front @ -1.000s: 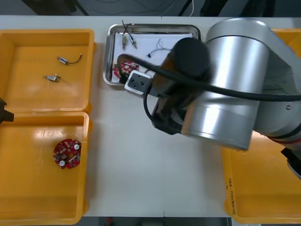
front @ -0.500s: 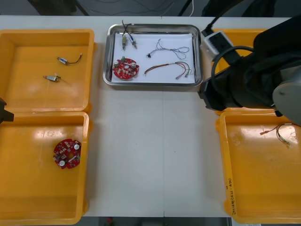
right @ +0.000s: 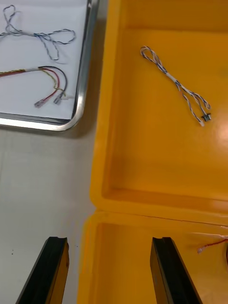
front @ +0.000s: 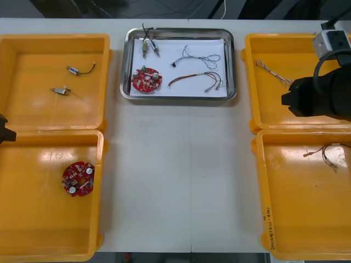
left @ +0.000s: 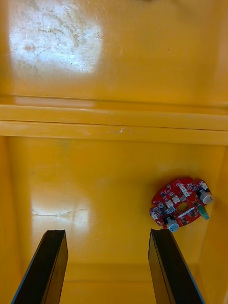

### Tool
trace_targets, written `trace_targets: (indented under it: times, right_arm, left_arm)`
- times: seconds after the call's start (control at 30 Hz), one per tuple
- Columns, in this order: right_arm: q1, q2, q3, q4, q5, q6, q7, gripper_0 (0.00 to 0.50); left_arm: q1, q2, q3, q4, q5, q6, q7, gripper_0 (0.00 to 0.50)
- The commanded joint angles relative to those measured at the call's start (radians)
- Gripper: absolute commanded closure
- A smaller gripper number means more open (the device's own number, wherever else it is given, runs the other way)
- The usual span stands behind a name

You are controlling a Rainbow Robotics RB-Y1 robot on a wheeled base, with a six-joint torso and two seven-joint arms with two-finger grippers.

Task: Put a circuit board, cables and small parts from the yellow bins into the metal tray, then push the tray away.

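The tray (front: 178, 97) sits at the far middle of the counter (front: 181, 181). It holds a board (front: 146, 80), a blue-white cable (front: 198, 56), a red-yellow cable (front: 194, 78) and small parts (front: 149, 47). The right pincer (right: 108, 273), wide and empty, hovers over the seam between the far right bin (right: 156, 156) and the near right bin (right: 133, 256). The left pincer (left: 108, 268), wide and empty, hangs over the near left bin (left: 95, 190), with a second board (left: 180, 203) near one finger.

A bare strip of table (front: 181, 175) is left open between the 2 pairs of yellow bins (front: 55, 109), from the near edge to the metal tray (front: 181, 97). The tray's floor is taken up by a circuit board (front: 146, 80), cables (front: 189, 78) and small metal parts (front: 145, 49), and the far right bin (front: 269, 104) is overhung by the right arm (front: 323, 98).
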Motion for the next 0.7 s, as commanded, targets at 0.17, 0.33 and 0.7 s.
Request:
trace_targets:
  times: [0.17, 0.33, 0.7]
  right_arm:
    - [0.132, -0.067, -0.101, 0.000, -0.016, 0.003, 0.056, 0.000]
    - [0.201, -0.081, -0.131, 0.001, -0.027, 0.003, 0.067, 0.000]
    - [0.239, -0.112, -0.233, 0.069, -0.118, 0.003, 0.087, 0.000]
  left_arm:
    - [0.015, -0.009, 0.030, -0.025, -0.008, 0.006, -0.124, 0.000]
    - [0.015, -0.009, 0.030, -0.025, -0.008, 0.006, -0.124, 0.000]
    - [0.015, -0.009, 0.030, -0.025, -0.008, 0.006, -0.124, 0.000]
